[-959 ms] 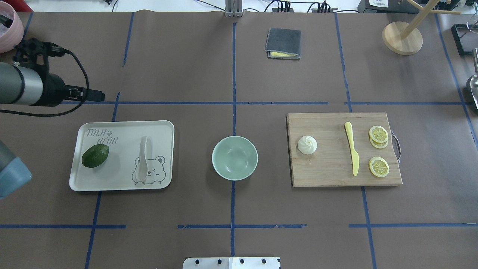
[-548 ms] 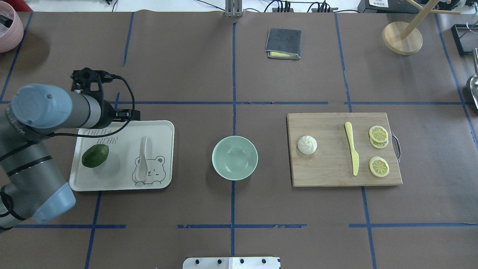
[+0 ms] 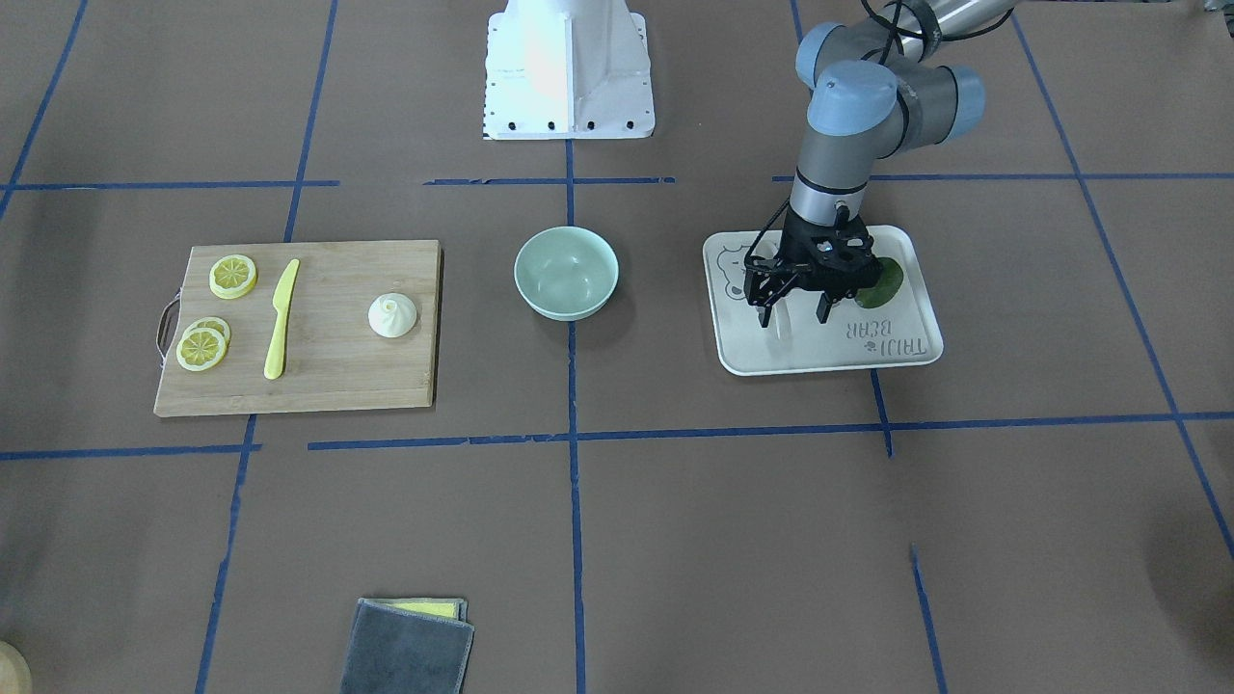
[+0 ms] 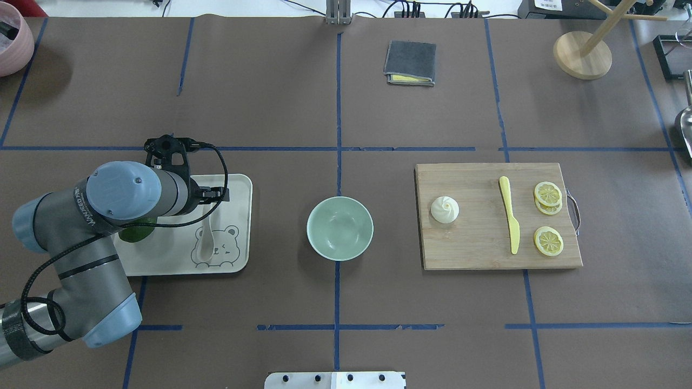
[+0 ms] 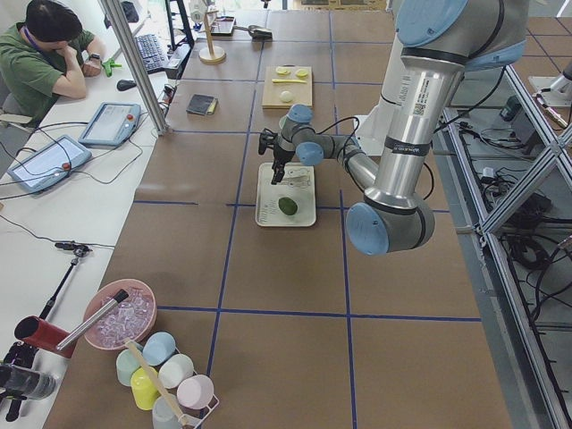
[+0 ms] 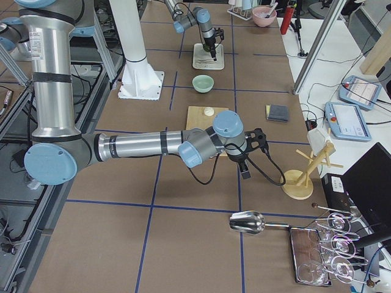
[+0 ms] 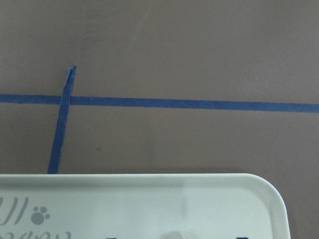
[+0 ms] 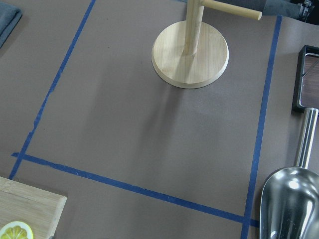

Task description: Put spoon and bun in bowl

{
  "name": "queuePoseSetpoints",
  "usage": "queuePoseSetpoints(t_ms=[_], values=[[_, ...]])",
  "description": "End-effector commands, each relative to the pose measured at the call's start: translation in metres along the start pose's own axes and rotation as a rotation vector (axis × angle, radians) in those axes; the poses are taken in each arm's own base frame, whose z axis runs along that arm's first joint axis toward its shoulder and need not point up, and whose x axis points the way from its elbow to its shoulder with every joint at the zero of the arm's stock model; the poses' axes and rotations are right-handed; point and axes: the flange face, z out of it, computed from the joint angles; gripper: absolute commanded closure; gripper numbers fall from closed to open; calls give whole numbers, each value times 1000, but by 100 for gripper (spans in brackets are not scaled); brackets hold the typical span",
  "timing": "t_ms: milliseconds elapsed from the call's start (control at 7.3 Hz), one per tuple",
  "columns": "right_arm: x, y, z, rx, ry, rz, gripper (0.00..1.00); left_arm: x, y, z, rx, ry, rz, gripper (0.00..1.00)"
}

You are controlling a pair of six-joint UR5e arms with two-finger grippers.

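The pale spoon (image 4: 206,240) lies on the white bear tray (image 4: 238,183) left of centre, scoop towards the robot; my left wrist hides its handle top from above. My left gripper (image 3: 795,319) is open, pointing down just above the tray, its fingers either side of the spoon handle (image 3: 783,326). The mint-green bowl (image 4: 339,228) stands empty at the table's middle, also in the front view (image 3: 566,273). The white bun (image 4: 444,209) sits on the wooden cutting board (image 4: 476,248) to the right. My right gripper (image 6: 244,166) hovers beyond the board, only in the right side view; I cannot tell its state.
A green avocado (image 3: 885,281) lies on the tray beside my left gripper. A yellow knife (image 4: 509,216) and lemon slices (image 4: 548,240) share the board. A grey cloth (image 4: 410,62), a wooden stand (image 4: 582,54) and a metal scoop (image 4: 684,127) are at the far side.
My left arm has swung in from the far left edge to over the tray, bringing its gripper above the spoon handle. Spoon, bun and bowl have not moved.
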Motion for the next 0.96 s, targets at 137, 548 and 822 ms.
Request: queuePoseSetpoints(t_ms=[137, 548, 822], values=[[0, 0, 0, 0, 0, 0, 0, 7, 15, 5, -22, 3, 14, 23], [0, 0, 0, 0, 2, 0, 0, 9, 20, 6, -32, 6, 20, 24], [0, 0, 0, 0, 2, 0, 0, 13, 28, 8, -40, 8, 29, 32]])
